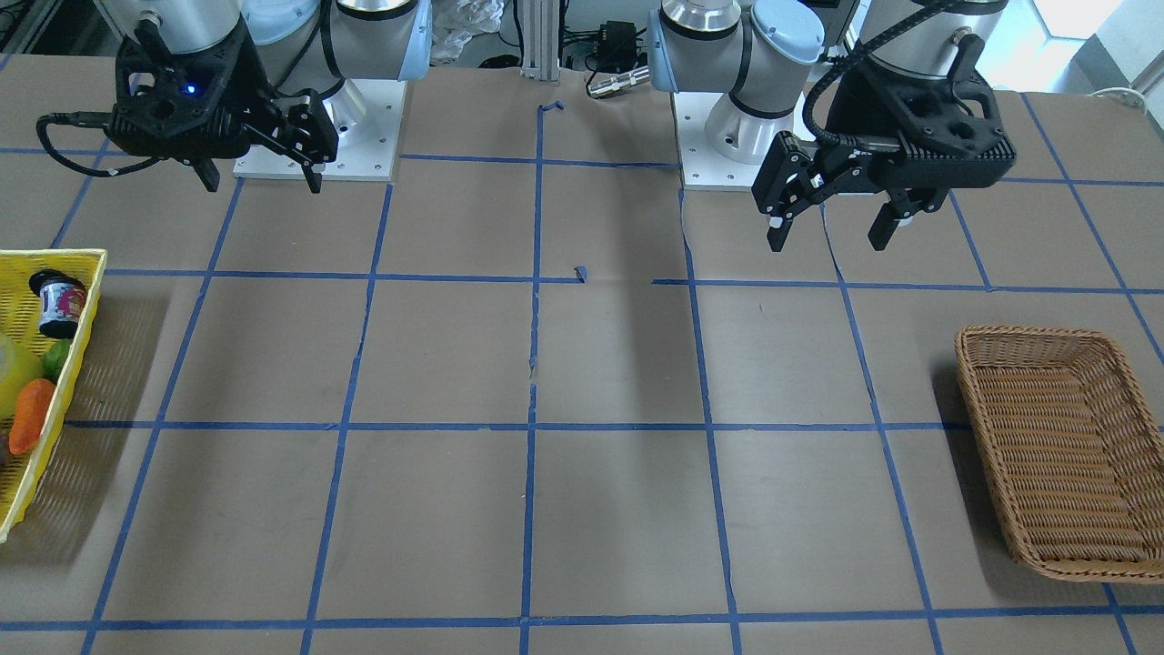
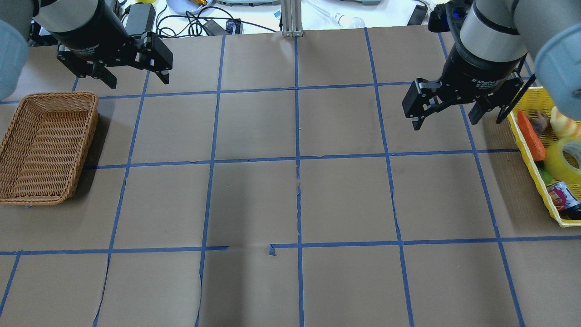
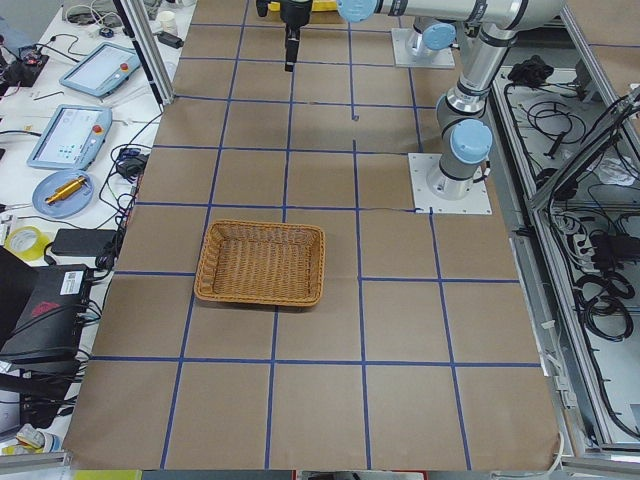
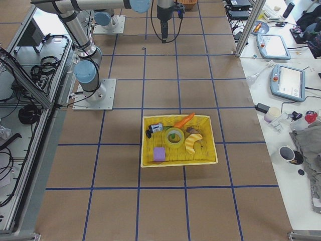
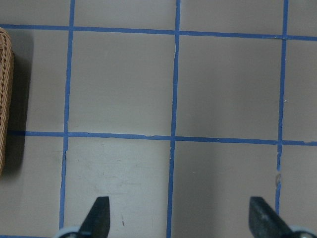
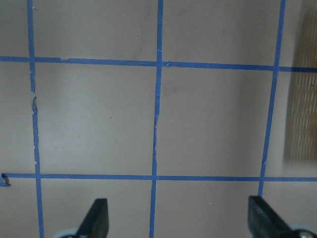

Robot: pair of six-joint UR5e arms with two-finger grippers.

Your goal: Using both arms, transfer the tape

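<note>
The yellow tape roll (image 2: pixel 564 160) lies in a yellow basket (image 2: pixel 529 152) at the table's right end, next to an orange carrot (image 2: pixel 531 135). It also shows in the exterior right view (image 4: pixel 175 136). My right gripper (image 2: pixel 445 121) hangs open and empty above the table, to the left of that basket. It also shows in the front-facing view (image 1: pixel 262 184). My left gripper (image 2: pixel 137 80) is open and empty, raised beyond the wicker basket (image 2: pixel 59 95). It also shows in the front-facing view (image 1: pixel 829 240). Both wrist views show open fingertips over taped paper.
The yellow basket also holds a small jar (image 2: pixel 561 198), a banana (image 4: pixel 192 142) and a purple block (image 4: pixel 159 153). The wicker basket (image 1: pixel 1028 337) holds nothing. Blue tape lines cross the brown paper. Cables and devices lie beyond the far table edge.
</note>
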